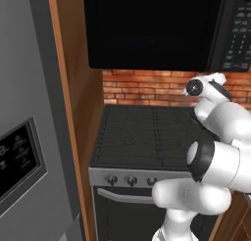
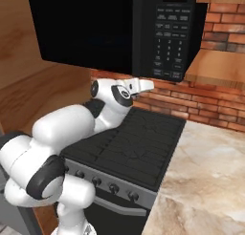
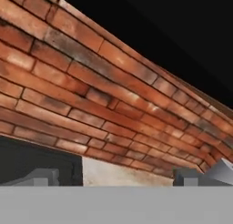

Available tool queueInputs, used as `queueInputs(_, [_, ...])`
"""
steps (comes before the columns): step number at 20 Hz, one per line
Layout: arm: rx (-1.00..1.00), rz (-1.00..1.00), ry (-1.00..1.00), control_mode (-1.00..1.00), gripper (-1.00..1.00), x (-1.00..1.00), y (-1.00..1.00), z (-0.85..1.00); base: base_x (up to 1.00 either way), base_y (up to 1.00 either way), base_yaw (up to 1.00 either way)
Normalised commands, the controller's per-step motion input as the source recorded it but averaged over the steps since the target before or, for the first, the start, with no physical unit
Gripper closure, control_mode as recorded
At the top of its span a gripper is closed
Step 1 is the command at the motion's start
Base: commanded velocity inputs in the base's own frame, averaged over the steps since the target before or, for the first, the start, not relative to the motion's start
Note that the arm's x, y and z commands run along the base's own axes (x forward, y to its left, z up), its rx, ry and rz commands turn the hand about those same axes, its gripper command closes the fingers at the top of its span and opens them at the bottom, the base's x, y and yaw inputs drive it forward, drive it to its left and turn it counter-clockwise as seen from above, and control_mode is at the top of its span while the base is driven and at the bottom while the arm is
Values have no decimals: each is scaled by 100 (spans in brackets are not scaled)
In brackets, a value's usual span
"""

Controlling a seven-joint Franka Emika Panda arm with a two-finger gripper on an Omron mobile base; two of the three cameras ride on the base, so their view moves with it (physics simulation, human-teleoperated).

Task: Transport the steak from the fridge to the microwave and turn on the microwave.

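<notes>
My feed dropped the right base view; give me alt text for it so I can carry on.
The white robot arm leans over the black gas stove, its wrist raised toward the closed black microwave with a button keypad on its right side. A red brick wall runs behind, and a beige marble counter lies to the right.

The arm (image 1: 215,161) was built of rounded, glossy white shells, bulbous at each segment. Black bands ringed the joints, one wide dark collar being seen at the elbow (image 2: 45,176) and another near the wrist (image 2: 119,94). A small round dark cap was set into the white wrist housing (image 1: 194,88). The hand's (image 3: 118,176) two finger tips were seen as small grey blocks. No cables could be made out.
</notes>
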Motion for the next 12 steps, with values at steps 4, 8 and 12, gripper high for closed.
queueInputs(4, [-4,3,-3,-100,-100,58,13,16,0,0,0])
queueInputs(8, [-3,23,0,-100,-100,-99,12,0,0,0,0])
queueInputs(12, [0,21,0,-100,-100,-100,6,2,0,0,0])
